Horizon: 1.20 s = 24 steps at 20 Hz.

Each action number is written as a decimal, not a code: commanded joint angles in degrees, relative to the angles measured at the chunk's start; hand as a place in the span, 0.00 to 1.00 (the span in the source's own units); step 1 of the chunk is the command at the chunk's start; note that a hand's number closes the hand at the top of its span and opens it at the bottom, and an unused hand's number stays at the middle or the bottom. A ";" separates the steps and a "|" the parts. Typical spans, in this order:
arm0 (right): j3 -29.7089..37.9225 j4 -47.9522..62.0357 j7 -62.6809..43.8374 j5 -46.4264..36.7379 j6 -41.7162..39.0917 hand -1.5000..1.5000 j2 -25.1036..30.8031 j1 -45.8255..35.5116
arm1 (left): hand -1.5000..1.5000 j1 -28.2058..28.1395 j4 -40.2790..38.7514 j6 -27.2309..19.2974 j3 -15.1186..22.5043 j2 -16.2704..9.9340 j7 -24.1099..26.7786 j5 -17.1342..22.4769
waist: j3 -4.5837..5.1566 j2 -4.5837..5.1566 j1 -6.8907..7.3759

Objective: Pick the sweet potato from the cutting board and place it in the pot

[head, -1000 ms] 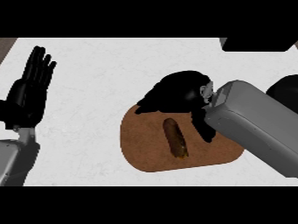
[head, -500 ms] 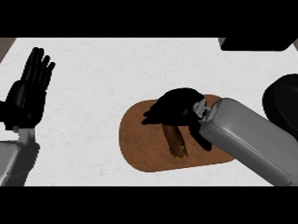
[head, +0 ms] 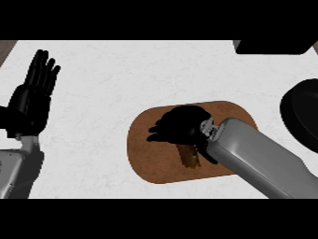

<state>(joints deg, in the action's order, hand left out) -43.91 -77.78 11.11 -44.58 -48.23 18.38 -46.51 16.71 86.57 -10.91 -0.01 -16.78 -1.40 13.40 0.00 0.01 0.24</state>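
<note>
Sweet potato (head: 190, 156) on cutting board (head: 148, 154), white counter (head: 141, 70).

The counter (head: 134, 79) has a white top with a faint marble pattern, and a strip of brown wood shows at its far left and far right corners. A brown cutting board (head: 144, 156) with rounded corners lies flat on it near the middle. A black pot (head: 316, 114) stands on it at the right edge, apart from the board, and a black object (head: 271, 46) sits at the far right.
</note>
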 commanded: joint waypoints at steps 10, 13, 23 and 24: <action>-2.30 5.60 2.93 -13.72 6.68 0.00 -3.82 7.46 | 0.50 -1.23 -0.61 1.58 -2.16 1.96 1.27 -1.62 | 0.00 0.06 -0.11; 0.30 6.19 7.35 -15.58 6.95 0.00 -2.37 7.55 | 0.50 0.22 -0.78 1.85 -2.43 2.49 0.73 -2.33 | 0.00 0.03 -0.18; -3.83 15.65 15.78 -20.69 12.32 1.00 -8.01 7.73 | 0.50 1.68 0.26 3.26 -4.72 1.25 -3.39 -0.80 | 0.00 0.11 0.21; -3.17 16.76 16.82 -20.70 14.43 1.00 -9.28 6.99 | 0.50 -0.53 1.30 2.81 -2.67 2.73 -0.48 -2.88 | -0.01 0.14 0.43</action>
<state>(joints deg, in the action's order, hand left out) -43.95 -63.82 22.37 -64.69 -35.18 11.25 -40.31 16.95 87.59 -8.32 -3.34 -14.69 -3.13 11.39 0.11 -0.79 0.18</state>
